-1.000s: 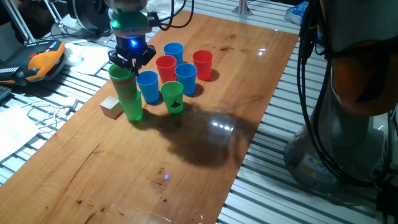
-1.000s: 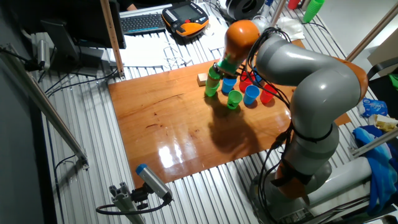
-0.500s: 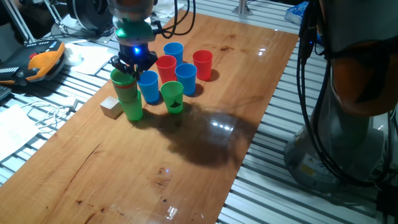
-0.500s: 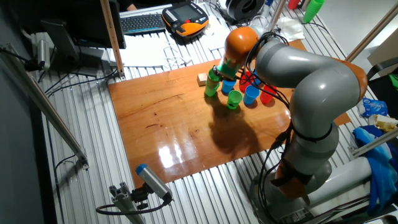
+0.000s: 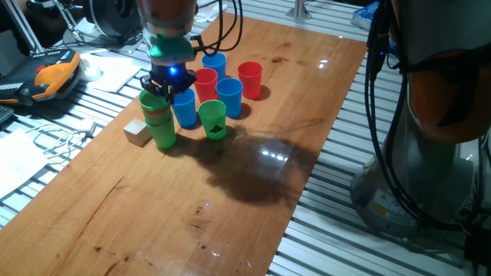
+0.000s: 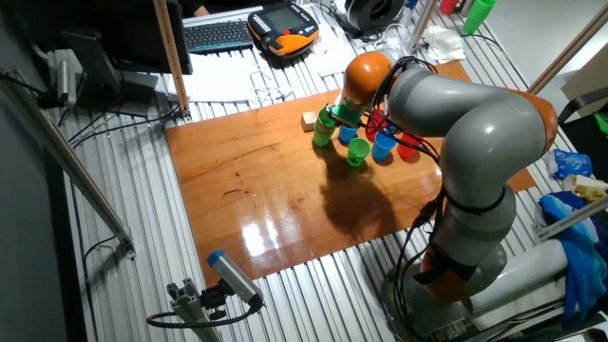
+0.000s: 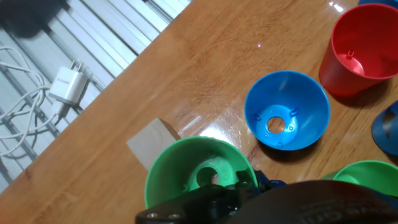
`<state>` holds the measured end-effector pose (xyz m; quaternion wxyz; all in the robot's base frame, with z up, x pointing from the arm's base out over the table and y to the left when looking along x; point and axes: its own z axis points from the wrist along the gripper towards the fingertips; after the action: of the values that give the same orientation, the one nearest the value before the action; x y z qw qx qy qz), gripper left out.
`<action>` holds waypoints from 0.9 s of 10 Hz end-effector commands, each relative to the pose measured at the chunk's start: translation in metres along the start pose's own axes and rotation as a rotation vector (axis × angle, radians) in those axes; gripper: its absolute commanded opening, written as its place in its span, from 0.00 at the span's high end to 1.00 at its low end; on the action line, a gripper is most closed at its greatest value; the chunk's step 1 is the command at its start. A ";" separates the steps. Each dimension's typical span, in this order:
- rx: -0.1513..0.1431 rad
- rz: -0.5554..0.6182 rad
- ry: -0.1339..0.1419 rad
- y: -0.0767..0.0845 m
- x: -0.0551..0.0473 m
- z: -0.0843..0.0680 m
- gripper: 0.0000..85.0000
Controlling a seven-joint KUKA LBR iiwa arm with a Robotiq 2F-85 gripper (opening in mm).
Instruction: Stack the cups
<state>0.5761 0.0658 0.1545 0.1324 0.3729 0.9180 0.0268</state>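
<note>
Three or so cups make up the stack (image 5: pixel 159 117) near the table's left edge: green bottom, a red band showing in the middle, green rim on top. Over the last second the gripper (image 5: pixel 168 81) has moved almost straight down a bit, and it is still right over the stack rim. I read that as the top green cup being lowered while still gripped, so this placement isn't done yet. The fingers are closed on its rim; the hand view shows the dark gripper body at the bottom edge, up against the green cup. Hand view looks straight down into the stack (image 7: pixel 199 172), whose interior is empty, with a hole or moulding mark in the base. Loose cups: green one with a dark triangle mark (image 5: pixel 213 119) just right of the stack, blue cup (image 7: pixel 286 110) behind it, then red (image 5: pixel 205 83), blue (image 5: pixel 229 96), blue (image 5: pixel 214 64) and red (image 5: pixel 250 79) clustered further back. All upright, mouths up, plain tapered plastic. Wooden cube (image 5: pixel 137 132) sits just beside the stack on the left, close but apart as far as I can tell. Wooden table (image 5: pixel 253 192) otherwise glossy with glare spots.
</note>
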 end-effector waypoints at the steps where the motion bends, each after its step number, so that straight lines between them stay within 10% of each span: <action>1: 0.005 0.002 0.005 0.000 0.001 0.002 1.00; 4: 0.026 0.006 -0.002 0.001 0.001 0.011 0.80; 5: 0.030 0.010 0.003 0.001 0.001 0.013 0.60; 9: 0.036 0.034 -0.015 0.002 0.008 0.027 0.60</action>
<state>0.5781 0.0730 0.1236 0.1329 0.3914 0.9105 0.0092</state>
